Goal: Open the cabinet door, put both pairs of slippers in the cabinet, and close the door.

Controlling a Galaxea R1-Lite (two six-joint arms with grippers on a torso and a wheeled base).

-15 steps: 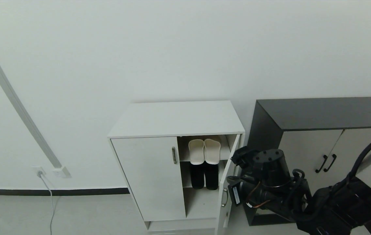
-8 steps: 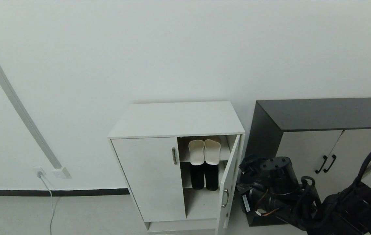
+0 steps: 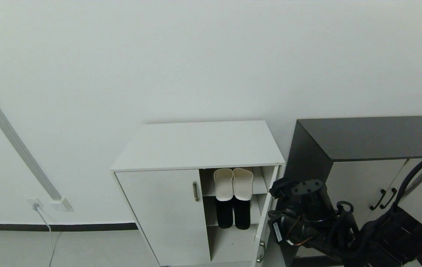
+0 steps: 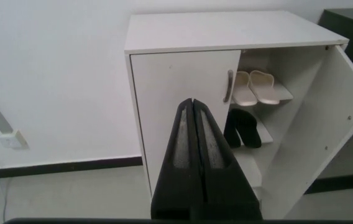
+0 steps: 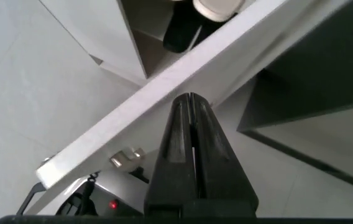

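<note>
The white cabinet [image 3: 196, 144] stands against the wall with its left door [image 3: 162, 215] shut and its right door [image 3: 268, 211] swung partly out. A pair of white slippers [image 3: 233, 183] lies on the upper shelf, toes outward, and a pair of black slippers [image 3: 233, 217] on the shelf below. My right gripper [image 3: 275, 185] is shut and empty, its tips against the outer face of the right door [image 5: 120, 124], near the handle [image 5: 123, 158]. My left gripper [image 4: 193, 102] is shut and empty, held in front of the left door [image 4: 183, 81], apart from it.
A dark cabinet [image 3: 374, 137] with two handled doors stands right next to the white one, just behind my right arm. A wall socket with a cable [image 3: 34, 204] and a slanted wall conduit [image 3: 10, 137] are at the left. Bare floor [image 4: 71, 193] lies before the cabinet.
The head camera has shifted, so the cabinet sits lower and larger. The right door still stands open, with my right gripper staying against its outer face.
</note>
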